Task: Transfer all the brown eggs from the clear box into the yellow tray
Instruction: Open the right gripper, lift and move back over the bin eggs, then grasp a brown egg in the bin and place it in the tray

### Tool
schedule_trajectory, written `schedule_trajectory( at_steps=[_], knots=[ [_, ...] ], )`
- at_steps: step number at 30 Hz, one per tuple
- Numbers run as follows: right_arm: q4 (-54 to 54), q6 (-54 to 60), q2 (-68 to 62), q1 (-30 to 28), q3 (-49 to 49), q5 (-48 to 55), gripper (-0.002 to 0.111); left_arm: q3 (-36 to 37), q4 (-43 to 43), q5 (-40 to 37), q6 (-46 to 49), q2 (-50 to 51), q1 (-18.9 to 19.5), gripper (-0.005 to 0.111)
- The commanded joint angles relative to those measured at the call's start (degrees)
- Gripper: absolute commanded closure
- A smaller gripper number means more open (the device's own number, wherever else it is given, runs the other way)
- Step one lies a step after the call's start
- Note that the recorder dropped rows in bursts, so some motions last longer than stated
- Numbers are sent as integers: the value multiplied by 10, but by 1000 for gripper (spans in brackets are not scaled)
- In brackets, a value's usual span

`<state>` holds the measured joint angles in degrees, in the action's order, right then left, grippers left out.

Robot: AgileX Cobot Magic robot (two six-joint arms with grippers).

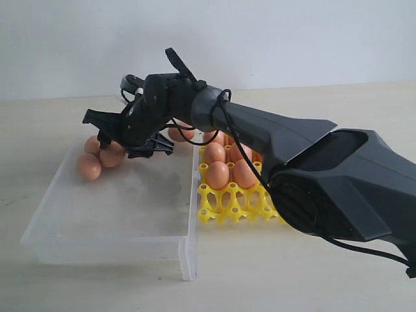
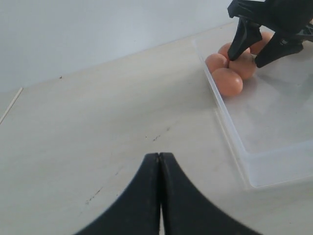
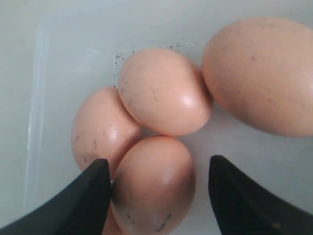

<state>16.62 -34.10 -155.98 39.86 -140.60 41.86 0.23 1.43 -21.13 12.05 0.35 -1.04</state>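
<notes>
Between the spread fingers of the right gripper (image 3: 159,170) lies one brown egg (image 3: 154,188), resting in the clear box (image 1: 58,195). Its long axis runs roughly along the fingers; which end is narrower cannot be told. One finger (image 3: 83,196) sits just against its side, the other stands apart. Other brown eggs (image 3: 164,90) cluster just beyond the fingertips, in the box corner. Behind the wrist, the yellow tray (image 1: 224,209) holds more. Left gripper (image 2: 160,164): fingers pressed together, empty.
</notes>
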Motion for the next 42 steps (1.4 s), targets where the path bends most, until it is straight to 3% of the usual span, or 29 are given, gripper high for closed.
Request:
schedule_trajectory(
  at_steps=[1,4,9,10,18,23,28,37,42],
  knots=[
    [10,16,-4,-2,-5,-17,52,-2,0,4,-3,-3,-1,107],
    [10,16,-4,-2,-8,-27,62,-2,0,4,-3,-3,-1,107],
    [10,60,-4,0,-31,-25,105,-2,0,4,-3,-3,-1,107],
    [10,71,-4,0,-33,-23,108,-2,0,4,-3,-3,-1,107],
    [-87,176,25,8,-24,29,108,-2,0,4,-3,-3,-1,107],
    [-112,236,89,8,31,36,108,-2,0,4,-3,-3,-1,107],
    [-126,274,186,9,192,-28,108,-2,0,4,-3,-3,-1,107],
    [-201,286,468,-6,699,-490,108,-2,0,4,-3,-3,-1,107],
    [-176,374,586,-38,890,-633,108,-2,0,4,-3,-3,-1,107]
  ],
)
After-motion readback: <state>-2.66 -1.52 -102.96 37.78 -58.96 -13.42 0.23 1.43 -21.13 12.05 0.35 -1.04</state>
